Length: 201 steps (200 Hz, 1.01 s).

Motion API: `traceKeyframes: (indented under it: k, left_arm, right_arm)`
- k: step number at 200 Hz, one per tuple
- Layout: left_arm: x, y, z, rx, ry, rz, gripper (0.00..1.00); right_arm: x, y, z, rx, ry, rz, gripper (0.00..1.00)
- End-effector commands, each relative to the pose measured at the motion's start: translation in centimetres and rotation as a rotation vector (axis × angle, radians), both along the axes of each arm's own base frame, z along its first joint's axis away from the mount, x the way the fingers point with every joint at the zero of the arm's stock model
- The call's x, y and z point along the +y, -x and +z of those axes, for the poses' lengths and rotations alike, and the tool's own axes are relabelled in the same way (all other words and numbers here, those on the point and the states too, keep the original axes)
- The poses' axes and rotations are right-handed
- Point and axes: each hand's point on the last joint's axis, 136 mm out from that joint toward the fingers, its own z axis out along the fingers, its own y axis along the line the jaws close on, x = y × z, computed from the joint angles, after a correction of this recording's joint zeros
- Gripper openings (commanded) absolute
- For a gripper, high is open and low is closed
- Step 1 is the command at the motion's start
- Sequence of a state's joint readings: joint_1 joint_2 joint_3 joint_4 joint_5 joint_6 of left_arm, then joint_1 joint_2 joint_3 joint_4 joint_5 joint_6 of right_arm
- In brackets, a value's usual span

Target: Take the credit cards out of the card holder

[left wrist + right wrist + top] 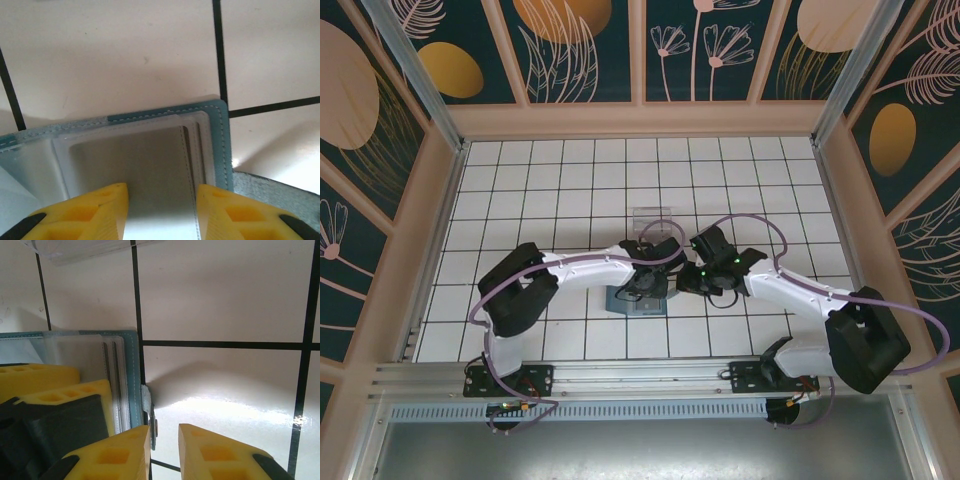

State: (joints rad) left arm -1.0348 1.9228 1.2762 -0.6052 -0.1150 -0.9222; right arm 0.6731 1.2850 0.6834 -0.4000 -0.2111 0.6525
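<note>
**Inspector:** Position of the card holder [221,135]?

**Assistant:** It lies open and flat on the white-tiled counter [225,300], inside face up. A stitched teal border runs round the grey-blue lining. Both arms reach in over it.

**Inspector:** The credit cards [155,165]?

**Assistant:** Inside the holder. A pale grey-white face sits under clear sleeves. Stepped pale edges are stacked toward the holder's outer border.

**Inspector:** Left tool [161,195]?

**Assistant:** Directly above the holder's inside face, with its yellow fingers pointing down at the sleeves. The fingers stand moderately apart, one on either side of the pale card face. Nothing is pinched between them.

**Inspector:** Right tool [164,432]?

**Assistant:** At the holder's right-hand edge, just off the teal border, over bare counter. Its fingers are parted by a narrow gap, and tile shows through that gap. The holder's small strap tab [146,399] juts from the border right beside one finger. Whether finger and tab touch, I cannot tell. I see no grip on anything.

**Inspector:** Other items?

**Assistant:** A clear plastic tray [653,218] sits on the counter beyond the holder's far side, away from the arm bases. It is apart from the holder.
</note>
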Motion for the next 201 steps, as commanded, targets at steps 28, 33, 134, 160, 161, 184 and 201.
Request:
traceKeyframes:
  k: [28, 33, 134, 160, 161, 184, 201]
  left_arm:
    - [1.8, 0.4, -1.6, 0.010, -0.120, 0.011, 0.42]
    - [1.8, 0.4, -1.7, 0.011, -0.123, 0.009, 0.42]
    - [0.0, -0.1, 0.7, -0.040, 0.026, 0.014, 0.21]
    - [-1.2, -0.2, 2.2, -0.058, 0.131, 0.014, 0.19]
    - [-1.2, -0.2, 2.2, -0.059, 0.134, 0.013, 0.19]
    - [-1.6, -0.2, 3.3, -0.078, 0.198, 0.016, 0.17]
    - [-1.4, -0.1, 3.8, -0.091, 0.225, 0.025, 0.17]
  right_arm:
    - [-0.6, 0.0, 0.1, -0.004, 0.010, -0.007, 0.23]
    - [-0.6, 0.0, 0.2, -0.004, 0.010, -0.007, 0.23]
    - [-0.6, -0.2, 1.1, -0.021, 0.006, -0.017, 0.22]
    - [-0.8, -0.4, 1.6, -0.031, 0.006, -0.027, 0.22]
    - [-0.7, -0.4, 1.6, -0.032, 0.005, -0.027, 0.22]
    - [-0.7, -0.5, 2.1, -0.038, 0.002, -0.032, 0.22]
    - [-0.6, -0.7, 2.4, -0.042, -0.001, -0.035, 0.22]
